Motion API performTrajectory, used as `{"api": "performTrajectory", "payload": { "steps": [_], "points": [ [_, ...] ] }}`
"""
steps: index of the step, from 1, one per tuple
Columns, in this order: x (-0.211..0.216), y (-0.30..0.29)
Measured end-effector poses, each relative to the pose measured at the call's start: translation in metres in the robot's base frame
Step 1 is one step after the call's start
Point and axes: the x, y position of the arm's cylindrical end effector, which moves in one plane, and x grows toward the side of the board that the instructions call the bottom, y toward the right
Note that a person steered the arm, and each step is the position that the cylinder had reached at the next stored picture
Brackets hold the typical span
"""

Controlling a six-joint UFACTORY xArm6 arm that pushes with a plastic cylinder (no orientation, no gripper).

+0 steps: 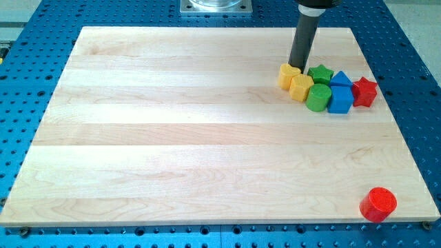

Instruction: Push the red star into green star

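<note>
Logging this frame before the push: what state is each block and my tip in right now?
Red star block: cluster's right end, touching a blue block.
Green star block: mid-cluster, untouched by red star.
Yellow blocks: cluster's left.
Green cylinder: upright.
Blue blocks: between stars.
Red cylinder: alone, bottom right.
My tip: behind the yellow blocks.

Red star at right end of packed cluster; right side open. Blue cube and blue block sit between it and green star. My tip blocks cluster's top-left.
</note>
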Motion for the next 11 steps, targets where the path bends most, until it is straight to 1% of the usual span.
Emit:
{"api": "performTrajectory", "payload": {
  "steps": [2,3,4,5,6,7,8,10,11],
  "points": [
    [0.004,-0.005],
    [-0.029,0.017],
    [-0.014,0.094],
    [0.071,0.146],
    [0.097,0.157],
    [0.106,0.144],
    [0.099,0.107],
    [0.045,0.092],
    [0.038,0.060]
  ]
}}
